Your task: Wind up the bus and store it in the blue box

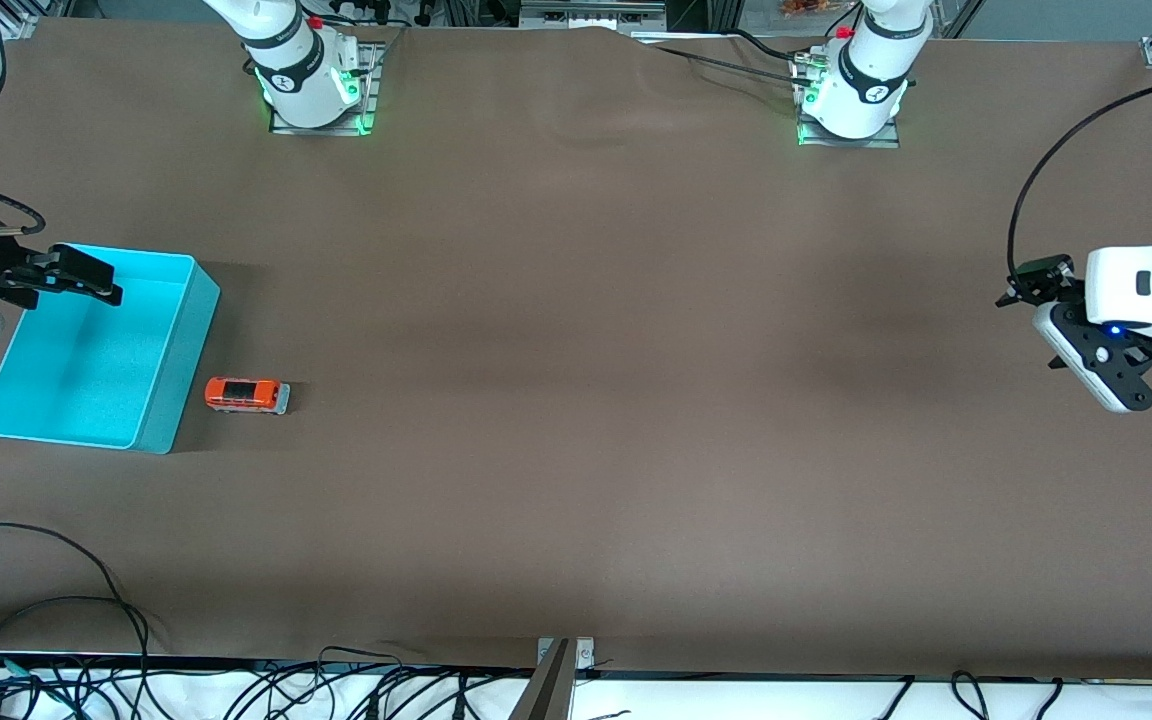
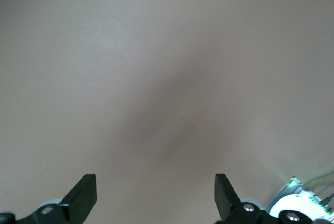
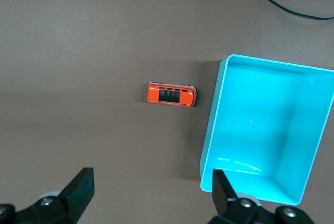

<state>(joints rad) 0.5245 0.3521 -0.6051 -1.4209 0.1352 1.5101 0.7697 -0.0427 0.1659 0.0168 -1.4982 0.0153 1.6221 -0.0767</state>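
1. The bus (image 1: 247, 395) sits on the brown table (image 1: 576, 400), on its wheels, just beside the blue box (image 1: 176, 345) but not touching it. It's at the right arm's end of the table, next to the box wall that faces the middle of the table.
2. The right wrist view shows the same: the bus (image 3: 171, 94), orange-red with a dark roof panel, is a small gap away from the box (image 3: 211, 130), with its long side square to the nearest wall.
3. The blue box is open on top, with nothing in it as far as I can see.
4. The right gripper (image 1: 71, 272) hangs over the box's rim, at the corner farthest from the front camera. Its fingers (image 3: 79, 187) are spread wide, nothing between them.
5. The left gripper (image 1: 1034, 300) is way off at the left arm's end of the table, up over bare tabletop and on the move. Its fingers (image 2: 83, 195) are also spread apart and not holding anything.
6. Some black cables (image 1: 56, 620) trail along the table edge nearest the front camera.
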